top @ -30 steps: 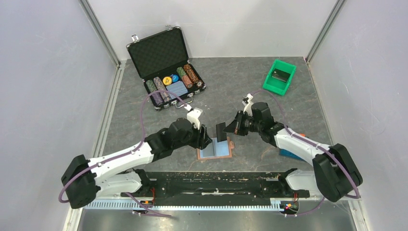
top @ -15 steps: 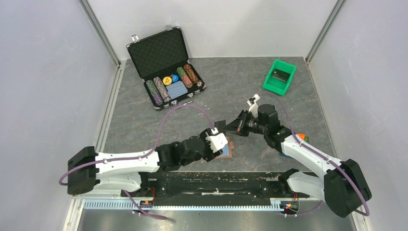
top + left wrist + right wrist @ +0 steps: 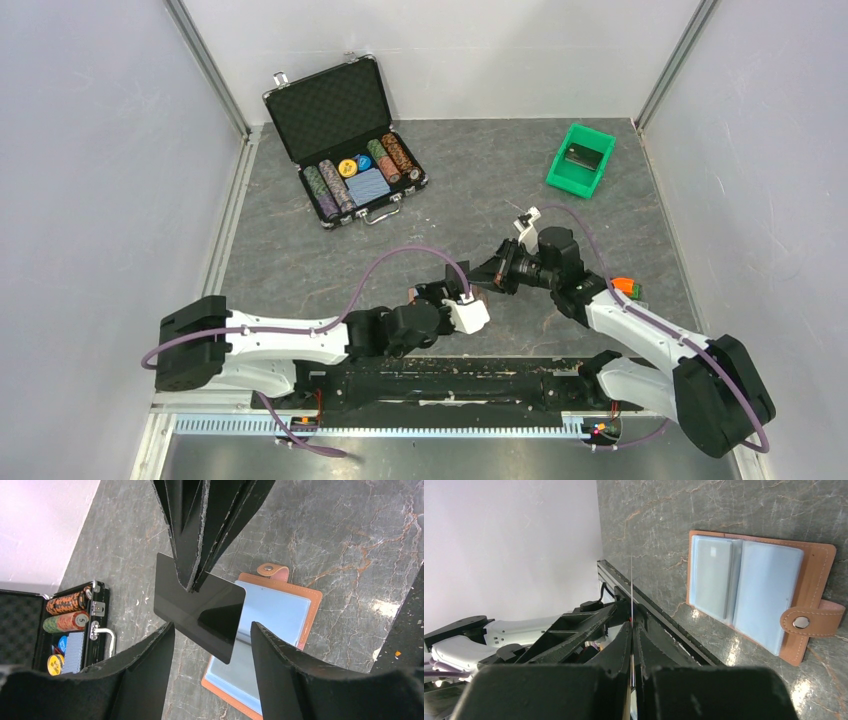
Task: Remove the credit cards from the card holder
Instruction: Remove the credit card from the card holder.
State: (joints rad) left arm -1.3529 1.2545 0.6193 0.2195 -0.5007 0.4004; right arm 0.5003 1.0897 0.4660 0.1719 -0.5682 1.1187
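Note:
The brown card holder (image 3: 305, 605) lies open on the grey table, blue lining up. It also shows in the right wrist view (image 3: 819, 565), with a snap tab. My right gripper (image 3: 632, 625) is shut on a dark grey credit card (image 3: 200, 607) and holds it on edge above the holder. My left gripper (image 3: 212, 630) is open, with its fingers on either side of the card's lower corner and not touching it. In the top view the left gripper (image 3: 447, 293) and the right gripper (image 3: 482, 272) meet over the holder, which is mostly hidden.
An open black case of poker chips (image 3: 350, 140) stands at the back left. A green bin (image 3: 581, 160) with a black block in it is at the back right. A small orange and blue object (image 3: 627, 287) lies by the right arm. A black rail (image 3: 450, 380) runs along the near edge.
My left arm has turned its gripper, which now faces the card. My right gripper has carried the card up and nearer to the left gripper.

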